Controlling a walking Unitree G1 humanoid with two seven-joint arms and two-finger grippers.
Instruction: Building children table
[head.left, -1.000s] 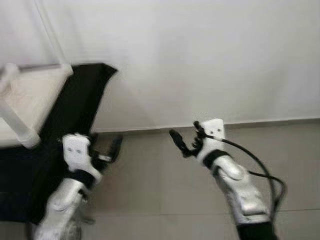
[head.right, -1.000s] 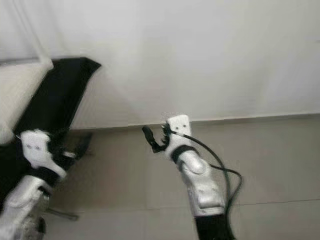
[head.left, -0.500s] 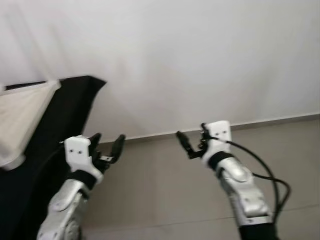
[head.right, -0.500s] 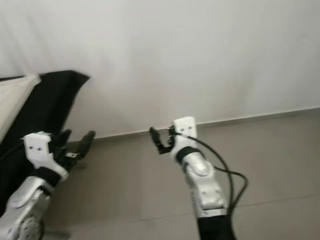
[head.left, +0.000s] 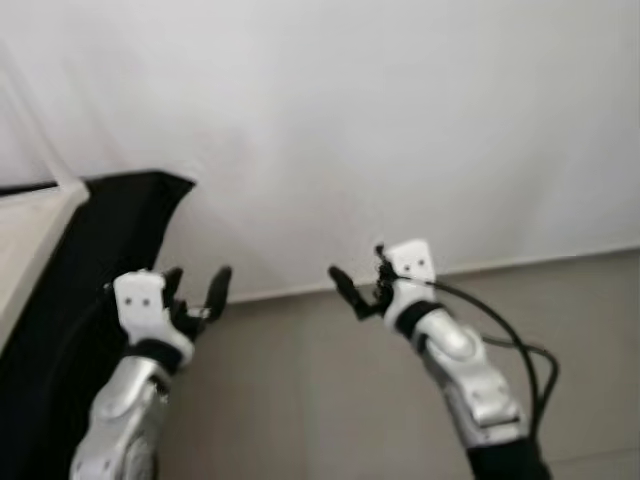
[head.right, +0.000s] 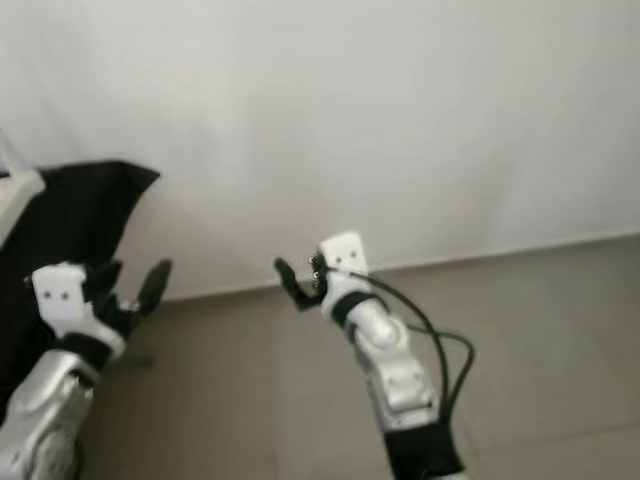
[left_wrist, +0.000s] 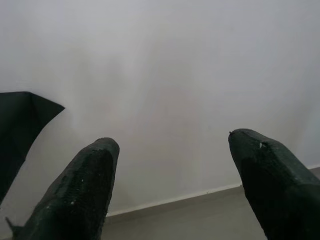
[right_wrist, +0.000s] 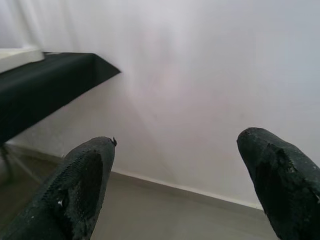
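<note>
Setting: a plain white wall (head.left: 400, 120) meeting a grey-brown tiled floor (head.left: 300, 400) along a pale skirting line; the head views are slightly blurred.
Black cloth: a black cloth-covered surface (head.left: 90, 250) at the robot's left, its pointed corner jutting toward the wall; it carries the pale piece named next.
Task piece: a pale cream panel (head.left: 25, 250), seemingly part of the children's table, lying on the black cloth at its left edge and cut off by the frame; its full shape cannot be told.
Containers: the black cloth is the sole carrier, and the cream panel is all that lies on it.
Left gripper: the left gripper (head.left: 195, 293) held up in the air just beside the cloth's near edge, fingers spread apart, empty.
Right gripper: the right gripper (head.left: 357, 293) raised in the air over the floor, well apart from the cloth, pointing forward toward the wall; fingers spread apart, empty; a black cable (head.left: 520, 350) loops off its silver forearm.
Left wrist view: two dark fingertips (left_wrist: 85, 185) wide apart against the wall, the cloth's corner (left_wrist: 20, 125) at one side and a strip of floor below.
Right wrist view: two fingertips (right_wrist: 80, 185) wide apart, the cloth's edge (right_wrist: 50, 85) seen side-on with a sliver of the pale panel (right_wrist: 17, 55) on top, and a thin dark leg (right_wrist: 6, 165) under it reaching the floor.
</note>
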